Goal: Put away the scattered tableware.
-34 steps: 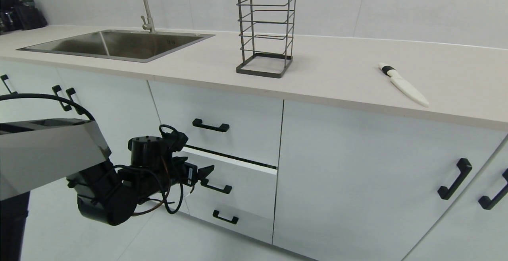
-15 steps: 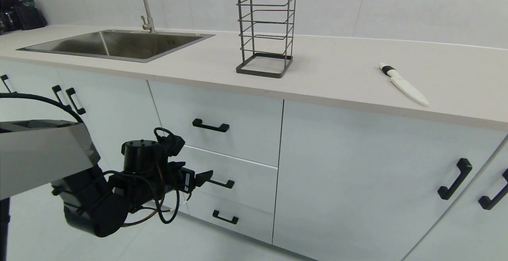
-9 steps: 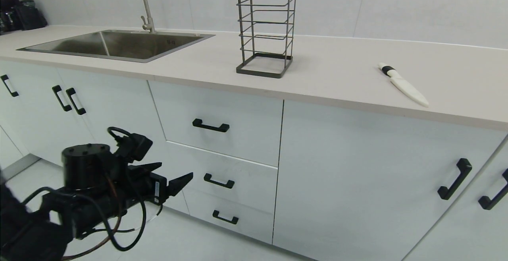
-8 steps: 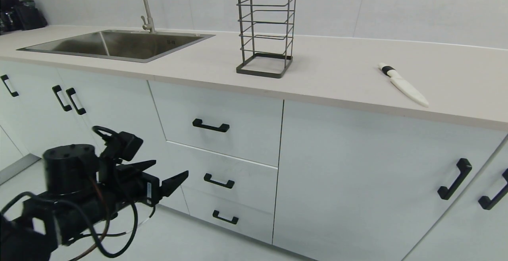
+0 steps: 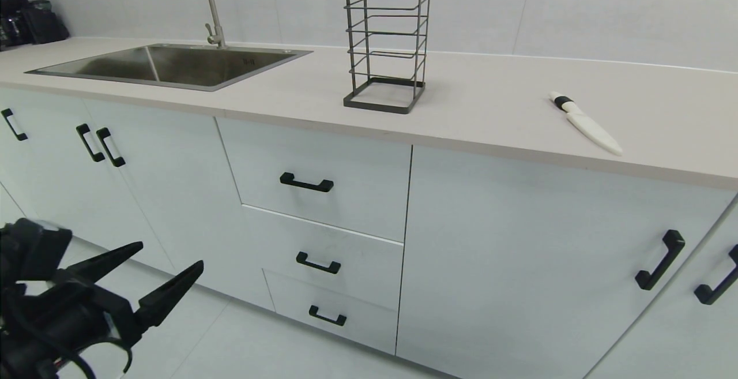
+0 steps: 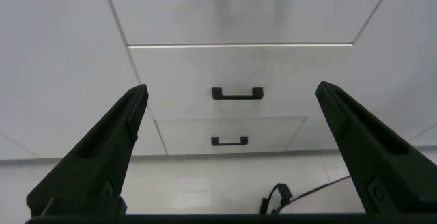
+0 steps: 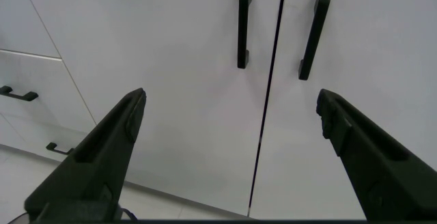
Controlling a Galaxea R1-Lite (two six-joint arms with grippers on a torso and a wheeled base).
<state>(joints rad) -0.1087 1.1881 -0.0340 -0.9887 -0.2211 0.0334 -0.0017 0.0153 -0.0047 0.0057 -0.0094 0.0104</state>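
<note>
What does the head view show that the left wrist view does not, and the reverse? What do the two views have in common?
Head view has: the countertop with the sink, the faucet, the wire rack and the white knife lying flat on it.
Left wrist view has: a straight look at the drawer fronts, with the middle drawer handle framed between the jaws.
Both have: the left gripper, its jaws open and empty, and the three closed drawers with black handles.
</note>
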